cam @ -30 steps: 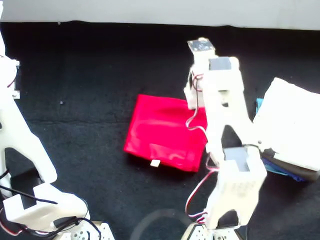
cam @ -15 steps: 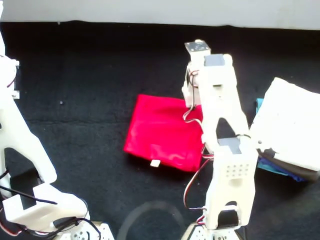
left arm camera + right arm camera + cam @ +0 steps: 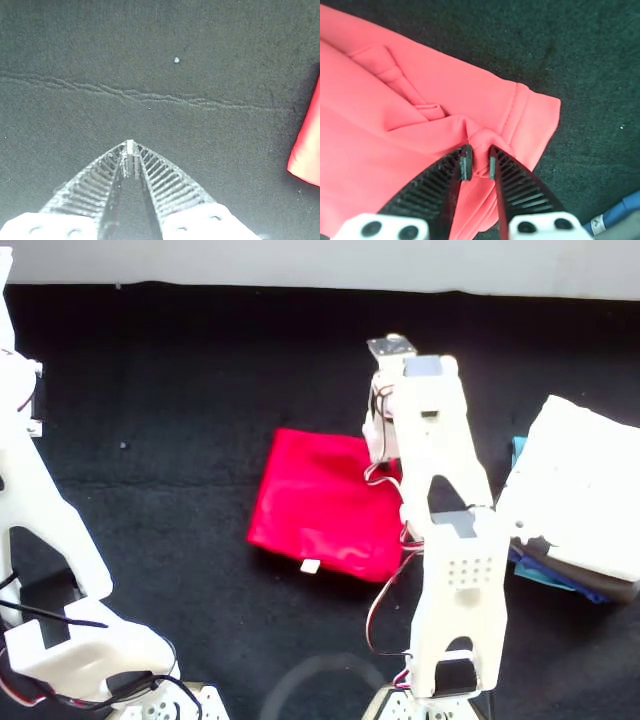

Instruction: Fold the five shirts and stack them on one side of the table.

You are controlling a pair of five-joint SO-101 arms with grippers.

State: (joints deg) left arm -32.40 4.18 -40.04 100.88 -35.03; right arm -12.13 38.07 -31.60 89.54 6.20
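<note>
**Right tool.** The right tool (image 3: 476,162) stands at the far right corner of the red shirt (image 3: 395,115). Its two ribbed fingers (image 3: 445,180) are drawn almost together, with a narrow gap left at the tips. A raised pinch of red cloth sits in that gap, and the cloth puckers toward the tips from both sides. The hemmed corner of the shirt lies just beyond the tips, flat on the dark surface (image 3: 580,60).

In the high view the right arm (image 3: 455,570) reaches forward from the near edge. The right tool (image 3: 383,440) touches the shirt's far right edge.

**Red shirt.** The red shirt (image 3: 325,505) lies folded into a rough rectangle near the middle of the surface (image 3: 150,390). It sits slightly askew. A small white tag (image 3: 310,566) shows at its near edge.

**Left tool.** The left tool (image 3: 131,145) is fully closed, with the fingertips meeting in a point and nothing held between them. It hangs over the bare surface (image 3: 75,50). A faint crease (image 3: 125,92) runs across the cloth ahead of it. One edge of the red shirt (image 3: 306,145) shows off to the side, well apart from the tips.

**Stack.** A stack of folded shirts (image 3: 585,490) rests at the right side of the surface, just beside the right arm. A white shirt (image 3: 590,470) lies on top. Darker and blue layers (image 3: 550,575) show beneath it.
</note>
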